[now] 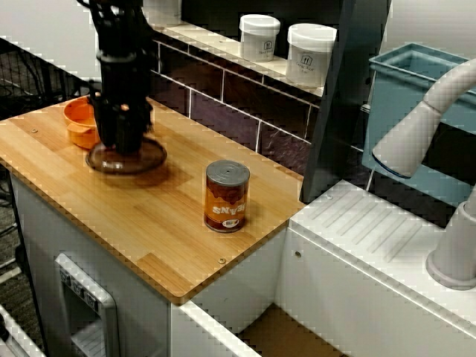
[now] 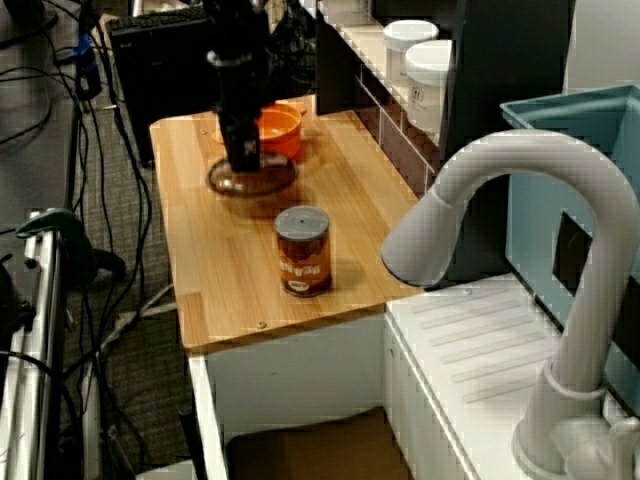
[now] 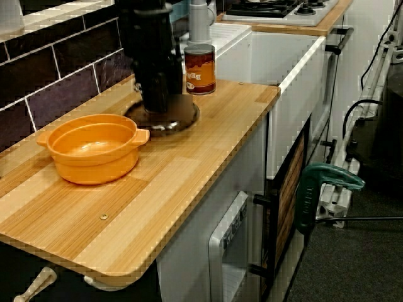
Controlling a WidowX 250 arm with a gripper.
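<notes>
Brown and see-through, a glass pot lid is held just above the wooden desk (image 1: pixel 149 238) by the black end effector (image 1: pixel 123 140), which stands upright directly over it, its tip down at the lid's middle or just inside its rim. In the high view from the front of the desk the lid shows all round the tip, most at 3 to 5 o'clock. The fingers are lost against the dark body and the dark glass, so I cannot tell just how they grip the lid. In that view an orange pot (image 1: pixel 78 123) with two small handles sits just beside the lid at about 10 o'clock from the end effector, partly behind the arm; the low view along the desk shows it empty, with a narrow gap to the lid. A can (image 1: pixel 227 197) with a grey lid and orange label stands upright, well apart at about 4 o'clock. Two white jars (image 1: pixel 259 37) sit on the ledge above the dark tiles at about 2 o'clock, and a pale faucet (image 1: pixel 424 126) arches at the far right.
</notes>
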